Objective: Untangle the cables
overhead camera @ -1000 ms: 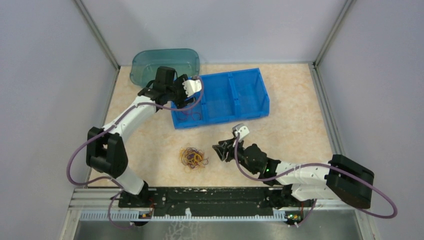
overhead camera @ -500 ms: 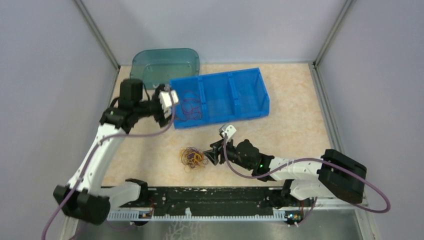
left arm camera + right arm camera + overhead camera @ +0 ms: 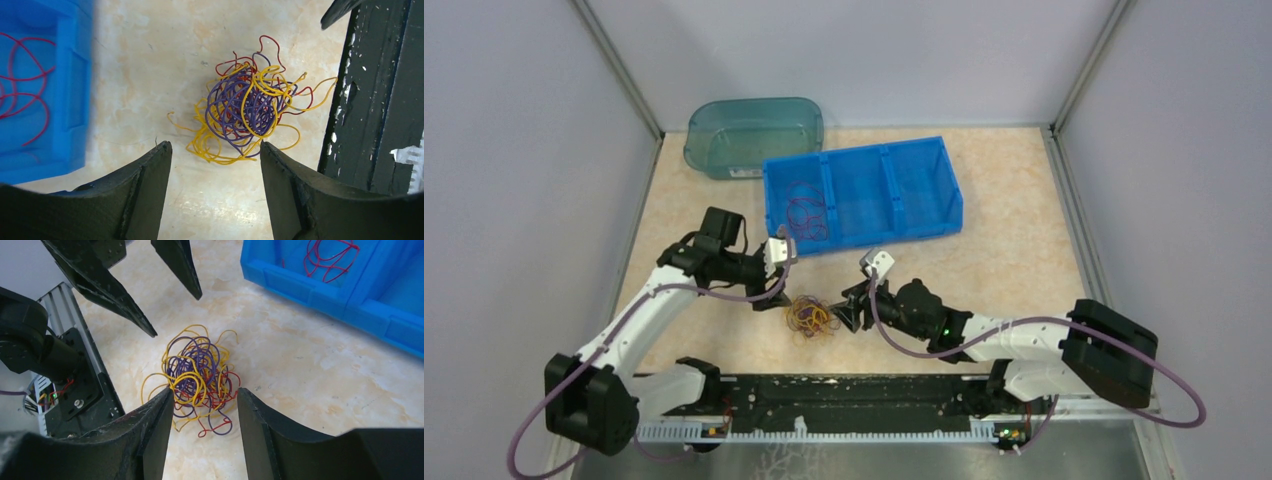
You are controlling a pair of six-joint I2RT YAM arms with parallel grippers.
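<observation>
Left hand point(image 3: 215, 150) has its jaws well apart with nothing between them, tips just at 9 o'clock of the cables point(image 3: 811, 316) in the top view. Right hand point(image 3: 205, 395) faces it from 3 o'clock, jaws part open with nothing between them; no strand looks pinched. Yellow, purple and red strands are knotted in one small clump on the tabletop point(image 3: 1014, 260), between the two hands. At 12 o'clock of the clump sits a blue bin point(image 3: 864, 236); its left compartment holds a loose red cable point(image 3: 804, 210). At 11 o'clock of the bin stands a teal tub point(image 3: 754, 135).
</observation>
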